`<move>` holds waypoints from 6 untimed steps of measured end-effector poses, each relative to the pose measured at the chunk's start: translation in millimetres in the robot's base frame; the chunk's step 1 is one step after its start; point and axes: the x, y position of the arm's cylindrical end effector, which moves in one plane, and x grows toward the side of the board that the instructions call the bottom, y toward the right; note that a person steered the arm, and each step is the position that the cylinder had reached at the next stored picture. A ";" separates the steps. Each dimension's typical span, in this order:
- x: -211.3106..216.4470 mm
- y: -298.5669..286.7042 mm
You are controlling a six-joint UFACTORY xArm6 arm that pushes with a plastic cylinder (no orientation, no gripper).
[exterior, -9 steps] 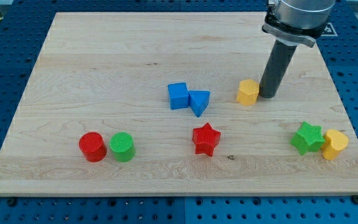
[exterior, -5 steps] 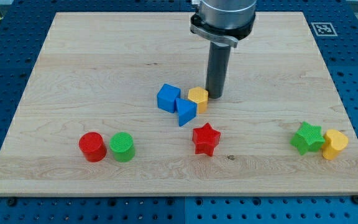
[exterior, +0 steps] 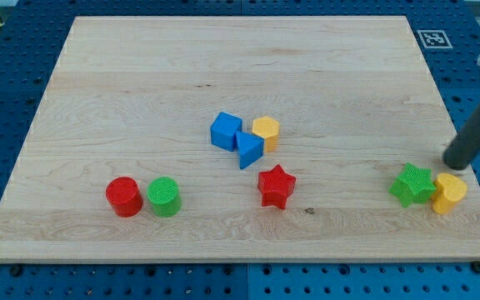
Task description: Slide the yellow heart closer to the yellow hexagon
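The yellow heart (exterior: 449, 192) lies near the board's right edge, low in the view, touching the green star (exterior: 412, 184) on its left. The yellow hexagon (exterior: 266, 132) sits near the board's middle, touching the blue triangle (exterior: 249, 149). My tip (exterior: 456, 166) is at the view's right, just above the yellow heart and right of the green star, close to the heart; contact is unclear.
A blue cube (exterior: 225, 131) touches the blue triangle's left side. A red star (exterior: 276, 186) lies below the hexagon. A red cylinder (exterior: 124, 197) and a green cylinder (exterior: 164, 197) stand side by side at lower left. The wooden board (exterior: 140, 75) ends near the heart.
My tip pushed the yellow hexagon left against the blue triangle and cube, shifting them. It then left the hexagon and moved far right, to just above the yellow heart.
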 end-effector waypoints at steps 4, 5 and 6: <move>97.3 -32.3; 96.8 -32.3; 87.2 -32.3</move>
